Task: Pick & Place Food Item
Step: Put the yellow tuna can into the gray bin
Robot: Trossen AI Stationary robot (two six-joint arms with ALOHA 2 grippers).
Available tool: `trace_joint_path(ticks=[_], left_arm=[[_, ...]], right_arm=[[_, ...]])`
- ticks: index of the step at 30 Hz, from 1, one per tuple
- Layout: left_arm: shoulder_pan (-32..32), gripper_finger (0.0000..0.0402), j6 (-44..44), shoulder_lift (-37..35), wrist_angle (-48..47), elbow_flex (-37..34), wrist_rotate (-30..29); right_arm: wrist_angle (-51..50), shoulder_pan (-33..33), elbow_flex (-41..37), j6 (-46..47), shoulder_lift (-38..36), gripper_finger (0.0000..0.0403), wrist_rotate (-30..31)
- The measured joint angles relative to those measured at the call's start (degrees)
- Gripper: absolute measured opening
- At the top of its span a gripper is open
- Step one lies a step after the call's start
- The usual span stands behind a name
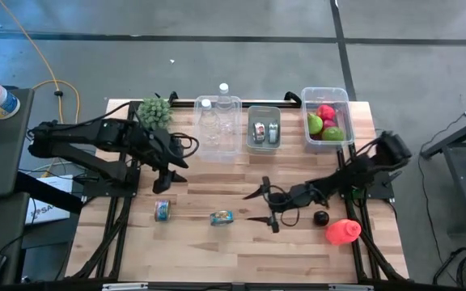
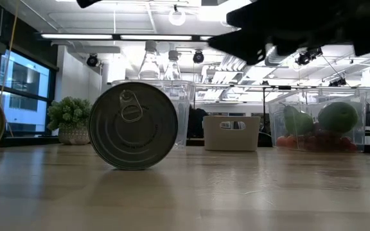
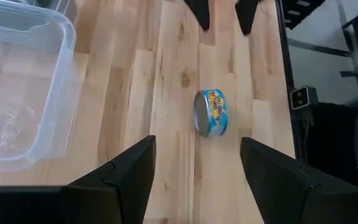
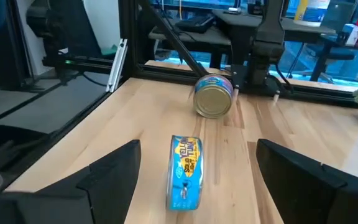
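Wooden planks form the table (image 1: 217, 242), seen from above with grey floor around it. Along its far side stand a small plant (image 1: 155, 111), a clear box with two bottles (image 1: 218, 125), a grey bin (image 1: 264, 128) and a clear box of fruit (image 1: 328, 119). Two tins lie on their sides near the front: the left tin (image 1: 162, 210) and the middle tin (image 1: 222, 217). The left gripper (image 1: 167, 183) hangs high above the table, with fingers apart and empty. The right gripper (image 1: 264, 205) is well above the table, to the right of the middle tin, with fingers wide apart, nothing between them. A dark round thing (image 1: 321, 217) and a red object (image 1: 343, 231) lie near the right arm.

From table height, the middle tin (image 2: 133, 125) shows its lid with a pull ring.

Past the left wrist's spread fingers (image 3: 123, 180) lies the middle tin (image 3: 211, 112) on the wood.

Past the right wrist's spread fingers (image 4: 114, 171), the middle tin (image 4: 186, 172) lies near, and the left tin (image 4: 214, 96) lies farther away.
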Motion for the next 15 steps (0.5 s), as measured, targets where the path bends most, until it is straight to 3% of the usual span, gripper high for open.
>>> trace_joint_path(ticks=[8,15], left_arm=[[-3.81,0.0228,-3.25,0.02,-0.12,-2.27,-2.63],[-7.64,0.0228,-6.32,0.02,-0.08,-2.8,-4.11]], right_arm=[[-0.69,-0.06,8.92,-1.01,11.69,0.0309,0.59],[-3.16,-0.06,13.34,-1.14,13.99,0.0309,0.66]])
